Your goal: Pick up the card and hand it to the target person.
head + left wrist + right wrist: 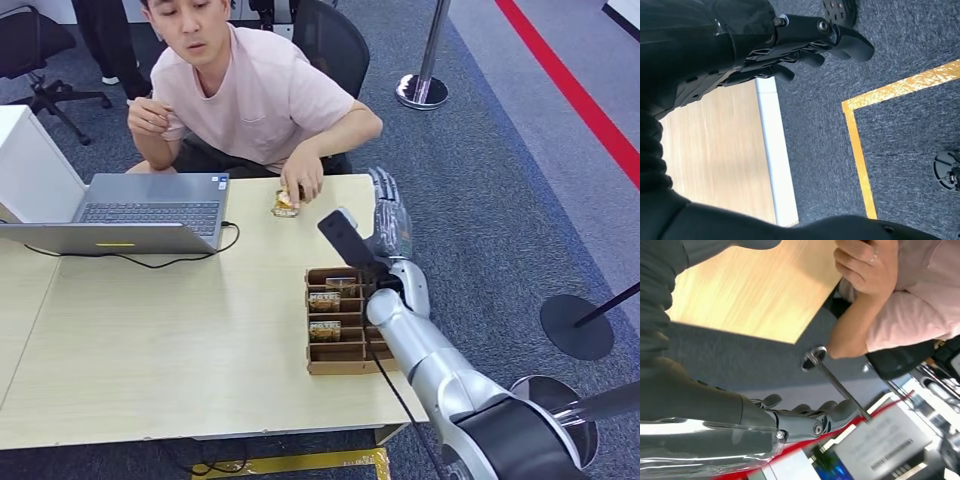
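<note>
Reaching up beside the desk [189,330], the right hand [389,215] hangs empty with fingers straight, while the card [285,205] lies on the desk under a person's hand [303,178], beyond the box [336,365]. At the left wrist, the left hand [798,42] hangs empty, fingers loosely extended, over carpet. At the right wrist, the fingers [806,420] are held close together.
</note>
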### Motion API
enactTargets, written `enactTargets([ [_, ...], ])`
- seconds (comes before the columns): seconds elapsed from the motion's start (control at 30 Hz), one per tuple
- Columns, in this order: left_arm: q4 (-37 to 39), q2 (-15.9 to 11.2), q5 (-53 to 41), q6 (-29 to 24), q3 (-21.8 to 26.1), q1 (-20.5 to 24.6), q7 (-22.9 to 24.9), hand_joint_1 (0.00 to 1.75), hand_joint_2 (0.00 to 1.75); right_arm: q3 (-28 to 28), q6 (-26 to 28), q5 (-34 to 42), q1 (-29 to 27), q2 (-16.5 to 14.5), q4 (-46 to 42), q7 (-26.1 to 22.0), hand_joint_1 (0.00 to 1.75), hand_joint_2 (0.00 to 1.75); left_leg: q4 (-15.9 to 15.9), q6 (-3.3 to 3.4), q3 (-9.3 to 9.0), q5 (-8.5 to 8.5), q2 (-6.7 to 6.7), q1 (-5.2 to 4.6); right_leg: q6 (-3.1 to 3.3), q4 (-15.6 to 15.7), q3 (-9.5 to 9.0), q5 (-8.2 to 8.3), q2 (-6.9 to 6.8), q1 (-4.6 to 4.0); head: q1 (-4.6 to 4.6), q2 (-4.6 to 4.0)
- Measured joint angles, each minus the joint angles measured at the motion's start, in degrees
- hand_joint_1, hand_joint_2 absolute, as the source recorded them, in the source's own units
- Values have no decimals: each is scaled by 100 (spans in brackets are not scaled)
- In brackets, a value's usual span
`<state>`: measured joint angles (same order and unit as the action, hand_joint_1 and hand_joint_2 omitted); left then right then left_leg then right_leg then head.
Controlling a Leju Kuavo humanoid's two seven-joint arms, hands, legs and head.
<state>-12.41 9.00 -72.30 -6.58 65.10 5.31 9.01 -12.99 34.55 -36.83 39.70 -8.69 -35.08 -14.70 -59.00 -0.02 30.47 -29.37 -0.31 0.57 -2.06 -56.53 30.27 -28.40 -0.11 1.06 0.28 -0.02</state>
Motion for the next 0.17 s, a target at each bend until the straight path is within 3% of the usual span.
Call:
enactTargets([
  [0.17,0,-4,43,-14,8,-1,4,0,0,581,-918,1540,68,108,-4,-361,0,175,-1,0,0,0,-3,-1,0,1,0,0,-3,0,0,0],
])
